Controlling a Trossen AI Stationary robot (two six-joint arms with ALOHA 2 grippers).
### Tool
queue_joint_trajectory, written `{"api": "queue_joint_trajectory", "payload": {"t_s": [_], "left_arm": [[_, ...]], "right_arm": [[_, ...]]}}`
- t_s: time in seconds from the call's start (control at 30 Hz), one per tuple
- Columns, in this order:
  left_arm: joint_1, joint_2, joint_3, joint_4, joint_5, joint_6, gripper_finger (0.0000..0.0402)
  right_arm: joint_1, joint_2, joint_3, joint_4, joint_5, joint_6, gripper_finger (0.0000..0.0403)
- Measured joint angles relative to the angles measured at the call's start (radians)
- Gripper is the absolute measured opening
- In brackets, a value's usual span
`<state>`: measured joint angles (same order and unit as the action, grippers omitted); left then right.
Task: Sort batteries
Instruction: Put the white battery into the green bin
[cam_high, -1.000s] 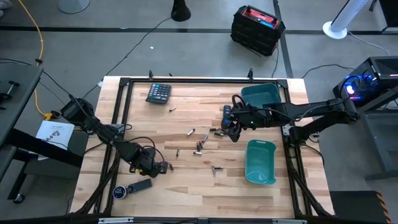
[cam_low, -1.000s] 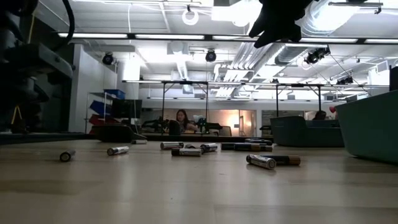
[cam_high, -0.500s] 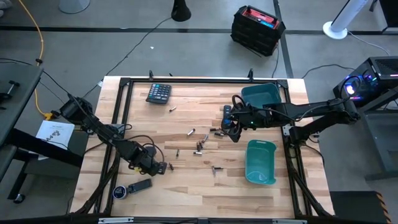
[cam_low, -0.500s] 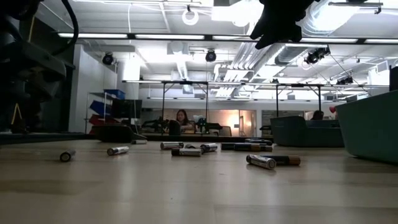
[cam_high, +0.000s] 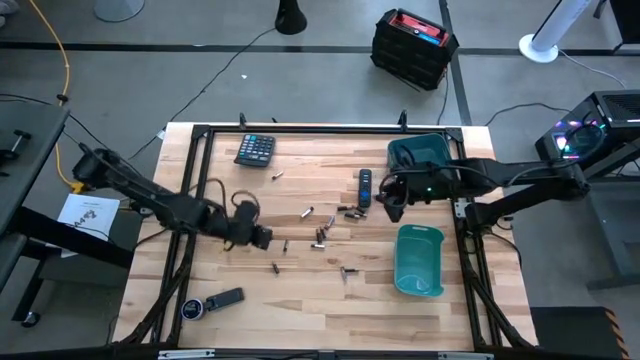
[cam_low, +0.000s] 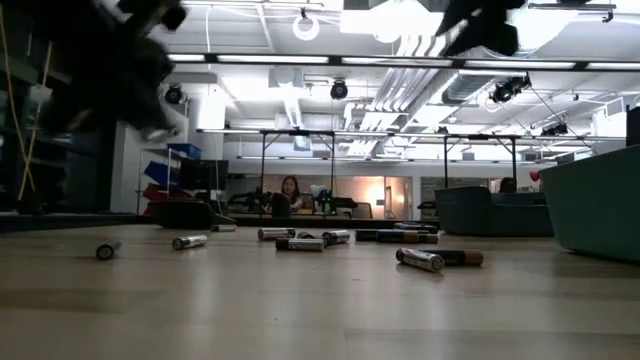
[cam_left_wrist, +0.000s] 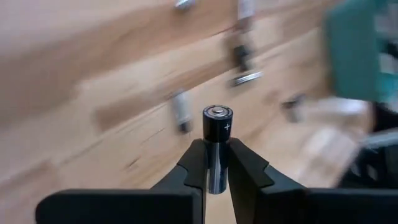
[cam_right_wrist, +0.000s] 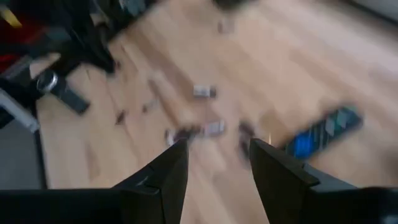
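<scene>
Fingers (cam_left_wrist: 239, 163) of my left gripper (cam_left_wrist: 216, 163) clench one battery (cam_left_wrist: 217, 127) upright for carrying to a bin; my right gripper (cam_right_wrist: 213, 163) hangs spread, empty.

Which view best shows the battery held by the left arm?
Left wrist view: the battery stands clamped between the left gripper jaws, plus mark visible. In the high view, the gripper hides it; other views don't show it.

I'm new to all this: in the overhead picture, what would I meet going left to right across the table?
Left end effector holding a battery → loose batteries → remote control → right end effector → teal bins.
</scene>
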<state>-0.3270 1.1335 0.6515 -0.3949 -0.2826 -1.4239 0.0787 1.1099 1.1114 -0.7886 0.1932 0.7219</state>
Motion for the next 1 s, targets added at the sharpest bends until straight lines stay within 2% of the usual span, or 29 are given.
{"api": "queue_joint_trajectory", "payload": {"t_s": [0.17,0.23,0.37,0.47,0.57,0.7,0.83,1.0], "left_arm": [[0.138,0.017,0.109,0.055,0.013,0.322,0.0027],[0.18,0.034,0.155,0.1,0.028,0.464,0.0027],[0.235,0.077,0.251,0.172,0.085,0.701,0.0027],[0.253,0.111,0.306,0.173,0.123,0.823,0.0026],[0.268,0.142,0.322,0.198,0.142,0.934,0.0026],[0.283,0.183,0.324,0.248,0.179,1.002,0.0026],[0.288,0.228,0.323,0.263,0.236,1.015,0.0026],[0.277,0.258,0.323,0.267,0.257,1.007,0.0026]], "right_arm": [[0.071,0.027,0.0,-0.241,-0.153,0.196,0.015],[0.139,0.057,-0.004,-0.323,-0.195,0.257,0.0122],[0.295,0.115,-0.086,-0.368,-0.349,0.421,0.0023],[0.417,0.144,-0.169,-0.34,-0.396,0.557,0.0014],[0.467,0.16,-0.26,-0.296,-0.326,0.675,0.0003],[0.432,0.162,-0.361,-0.145,-0.18,0.764,0.0001],[0.354,0.167,-0.419,0.027,-0.068,0.758,0.0],[0.259,0.222,-0.41,0.138,-0.029,0.614,0.0]]}}
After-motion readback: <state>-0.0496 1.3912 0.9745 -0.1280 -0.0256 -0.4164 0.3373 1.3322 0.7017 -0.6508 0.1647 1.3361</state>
